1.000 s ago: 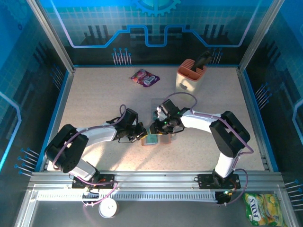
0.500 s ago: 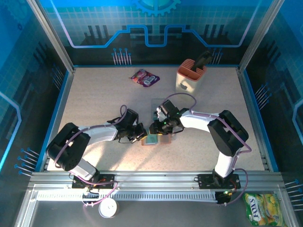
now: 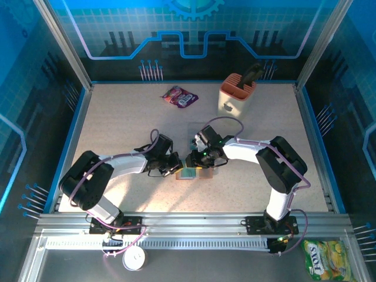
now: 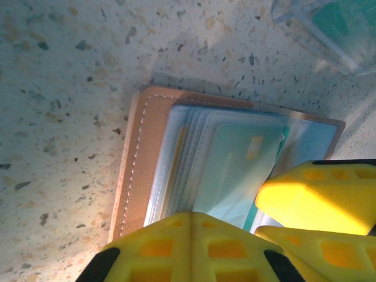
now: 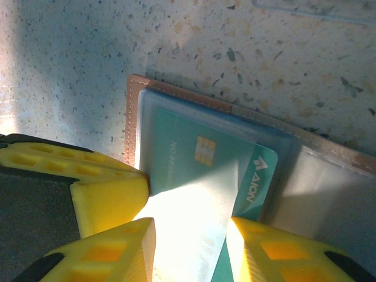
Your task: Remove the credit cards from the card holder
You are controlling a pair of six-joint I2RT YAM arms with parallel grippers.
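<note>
Two ends meet overhead: left gripper (image 3: 176,166) and right gripper (image 3: 191,161) over the card holder (image 3: 202,174), a clear plastic box right by its far side; left wrist: clenched fingertips (image 4: 194,247) on the holder's near edge, stitched border ahead; right wrist: jaws astride a teal credit card (image 5: 194,158) partly out of its pocket, grip cannot be told.
</note>
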